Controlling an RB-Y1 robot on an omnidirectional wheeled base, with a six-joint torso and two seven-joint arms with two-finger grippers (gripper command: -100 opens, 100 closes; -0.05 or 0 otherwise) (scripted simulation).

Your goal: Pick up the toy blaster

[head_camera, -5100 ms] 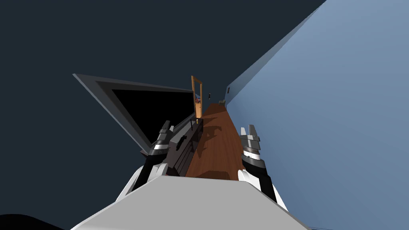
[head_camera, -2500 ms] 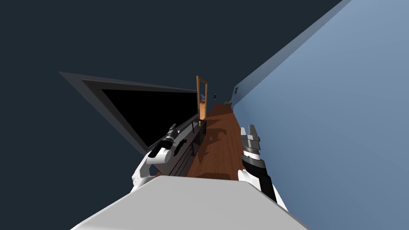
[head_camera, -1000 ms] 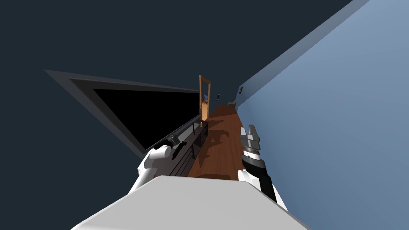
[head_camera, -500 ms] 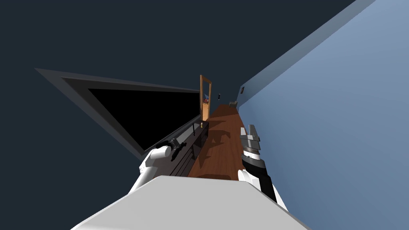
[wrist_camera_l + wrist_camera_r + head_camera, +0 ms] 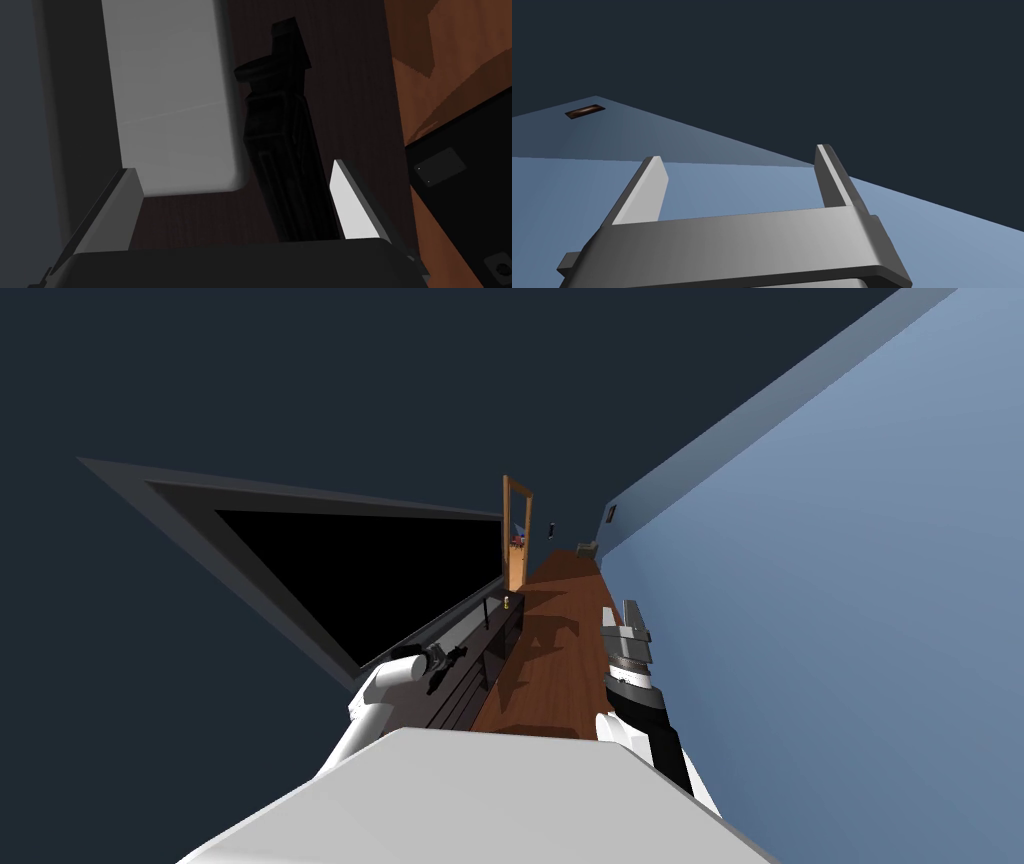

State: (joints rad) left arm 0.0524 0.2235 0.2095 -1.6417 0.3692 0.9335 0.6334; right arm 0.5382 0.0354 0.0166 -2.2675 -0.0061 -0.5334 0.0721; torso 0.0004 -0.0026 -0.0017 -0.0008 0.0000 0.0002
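The toy blaster [image 5: 280, 150] is a long black shape lying flat on the dark top of a low cabinet [image 5: 190, 225]. My left gripper [image 5: 237, 200] is open and set down around it. The blaster lies between the fingers, close against one finger [image 5: 350, 205] and well clear of the other. In the head view the left gripper [image 5: 434, 660] sits on the cabinet [image 5: 470, 693] at the blaster [image 5: 456, 652], under a big black screen. My right gripper [image 5: 620, 613] is raised at my right, open and empty, fingers [image 5: 647, 190] wide apart.
A light grey flat panel [image 5: 170, 100] lies on the cabinet beside the blaster. A large black screen in a grey frame [image 5: 350, 568] stands along the cabinet's back. Brown wooden floor [image 5: 560, 658] runs ahead to a wooden door frame [image 5: 517, 533]. A blue wall [image 5: 850, 638] is at my right.
My left arm has reached forward and down over the cabinet until its gripper is at the blaster. My view has turned slightly. The right arm has not moved.
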